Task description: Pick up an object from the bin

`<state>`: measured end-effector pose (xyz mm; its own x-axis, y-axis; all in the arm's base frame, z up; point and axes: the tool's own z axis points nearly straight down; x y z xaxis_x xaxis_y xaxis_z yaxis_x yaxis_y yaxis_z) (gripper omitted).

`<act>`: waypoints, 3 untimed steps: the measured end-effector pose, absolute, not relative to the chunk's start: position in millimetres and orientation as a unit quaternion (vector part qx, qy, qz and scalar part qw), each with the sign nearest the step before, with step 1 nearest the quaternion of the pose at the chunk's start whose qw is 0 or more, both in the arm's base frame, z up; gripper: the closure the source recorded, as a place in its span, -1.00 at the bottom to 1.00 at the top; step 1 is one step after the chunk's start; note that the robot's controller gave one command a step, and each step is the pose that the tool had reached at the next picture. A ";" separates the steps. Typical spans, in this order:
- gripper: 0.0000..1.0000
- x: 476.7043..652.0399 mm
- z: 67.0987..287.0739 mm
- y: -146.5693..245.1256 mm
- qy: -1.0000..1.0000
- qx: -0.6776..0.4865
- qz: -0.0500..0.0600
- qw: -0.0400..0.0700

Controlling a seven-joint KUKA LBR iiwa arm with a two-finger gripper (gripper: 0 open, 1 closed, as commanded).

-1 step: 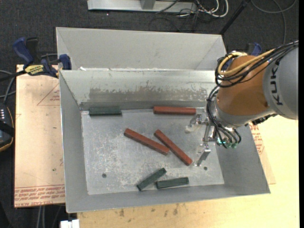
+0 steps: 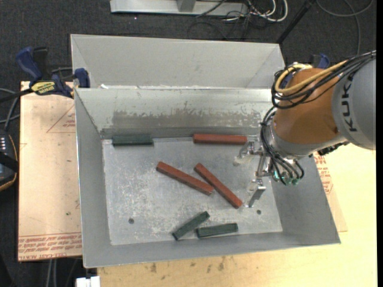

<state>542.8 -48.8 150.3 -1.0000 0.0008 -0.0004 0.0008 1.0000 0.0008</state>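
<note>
Single view from above. The camera stands over the bin [image 2: 179, 64] and looks down into it, tilted a little off vertical: the wall at the top of the frame shows its inner face broadly and the wall at the bottom shows as a narrower band, so the lens sits toward the bottom side and faces slightly toward the top. The bin's base and all four walls lie inside the frame and take up most of it, with a margin of dark carpet [image 2: 36, 17] beyond the rim at top and left. The arm [image 2: 305, 112] enters from the right, cut off by the frame edge
</note>
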 end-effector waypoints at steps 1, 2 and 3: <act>1.00 529.2 77.6 -47.9 0.998 0.059 0.001 0.009; 1.00 529.2 77.6 -47.9 0.998 0.059 0.001 0.009; 1.00 532.4 268.9 -37.7 0.998 0.055 0.000 0.001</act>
